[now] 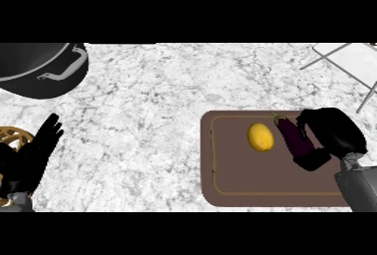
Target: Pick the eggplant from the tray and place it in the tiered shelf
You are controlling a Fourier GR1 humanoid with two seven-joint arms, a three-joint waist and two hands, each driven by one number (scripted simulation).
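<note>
My right hand (330, 134) is curling round the eggplant (293, 137) at the tray's (236, 189) 2 o'clock, lemon (260, 137) just beside it at 9. Skin looks slick and it's probably light, so I'd grab mid-body. Left hand (33, 154) rests open; shelf (352, 60) sits at 1

Dark purple eggplant (292, 137), yellow lemon (261, 137), brown tray (243, 194), white-grey marbled counter (147, 124), black pot (40, 69).

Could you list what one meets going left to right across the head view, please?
Left hand → pot → tray → lemon → eggplant → right hand → shelf.
</note>
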